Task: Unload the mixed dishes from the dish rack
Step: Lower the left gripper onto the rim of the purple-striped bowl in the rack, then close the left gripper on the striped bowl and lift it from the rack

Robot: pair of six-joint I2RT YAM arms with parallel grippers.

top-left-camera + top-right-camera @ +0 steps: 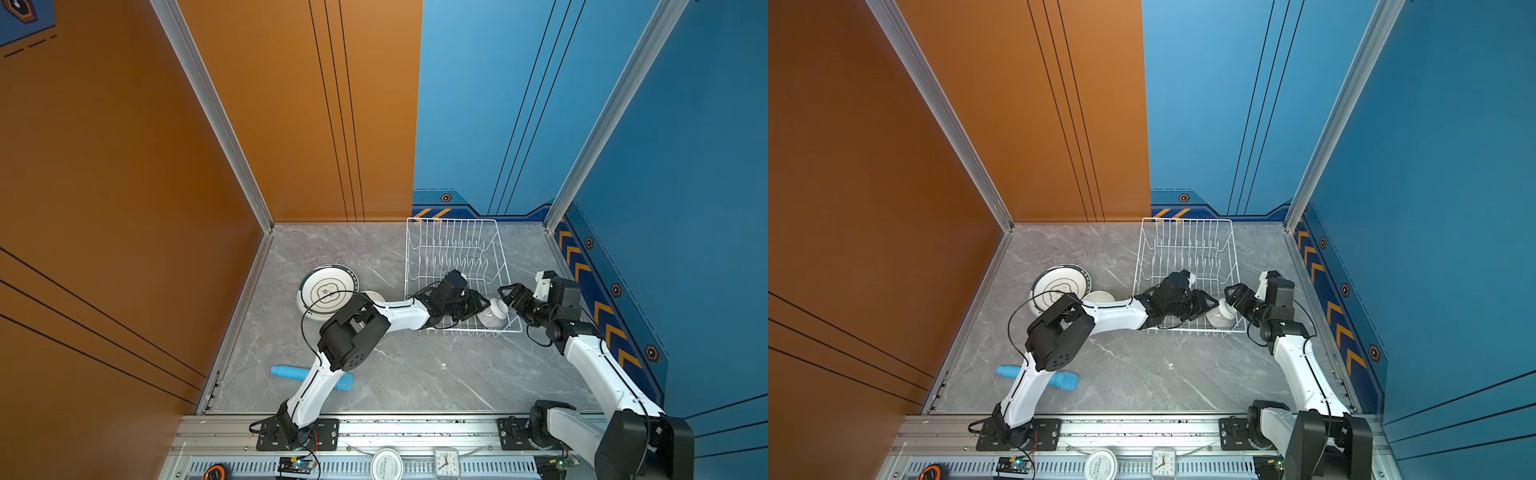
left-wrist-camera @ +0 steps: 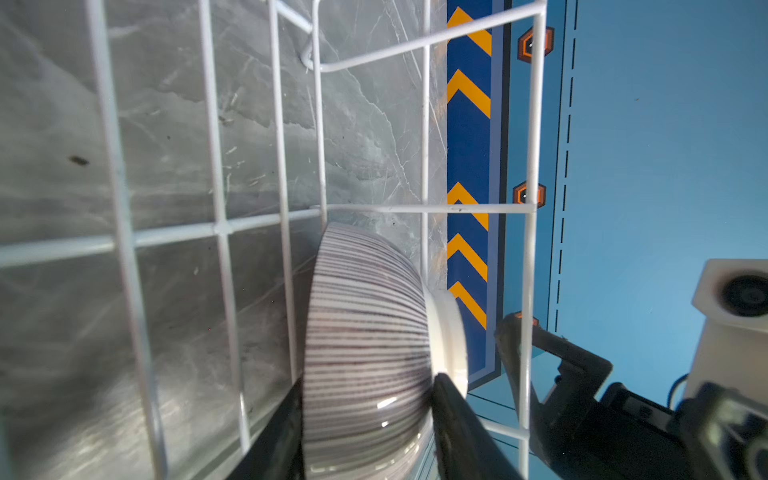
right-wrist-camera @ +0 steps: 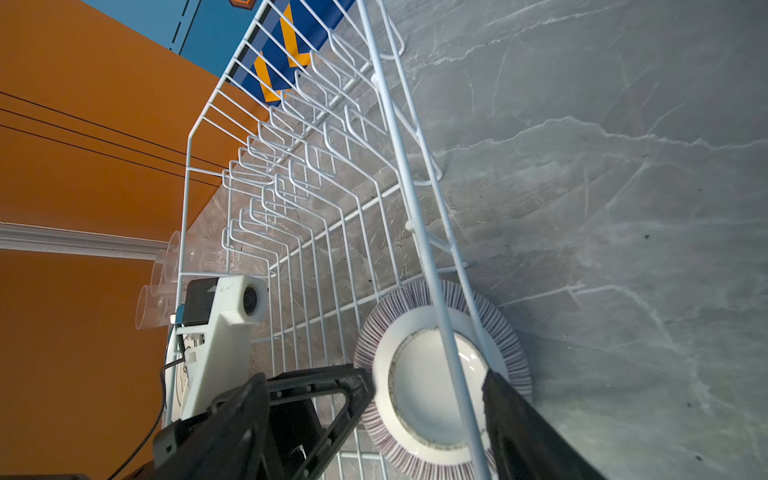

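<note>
Plainly, little writing can be read: the clock (image 1: pixel 446 462) on the front rail shows its numerals, though the frame edge cuts off its lower part, and the round white disc (image 1: pixel 386 465) beside it carries print too small to make out. Small dark marks along the rim of the top plate (image 1: pixel 328 287) are likewise illegible. The plates sit stacked on the table (image 1: pixel 415 374) left of the rack (image 1: pixel 451 219). A pale round dish (image 1: pixel 375 296) beside them is half hidden by the left arm, so its kind cannot be told. That arm also covers the middle of the blue cylinder (image 1: pixel 343 381). Three clear glasses (image 3: pixel 160 286) show through the rack's wire wall in the right wrist view; in both top views they are barely visible. The striped bowl (image 1: pixel 492 318) lies on its side in the rack's near right corner, white foot toward the right wall. The left arm rises from its base, bends sharply at the elbow above the table and runs its forearm rightward over the rack's near left corner. The left gripper (image 2: pixel 370 395) straddles the bowl, one finger at the rim, the other where body meets foot. Both seem to touch it, but whether they squeeze it cannot be told. The right arm leans back along the right wall and folds its wrist leftward. The right gripper (image 1: pixel 506 292) hangs spread wide just outside the rack wall, near the foot, holding nothing.
</note>
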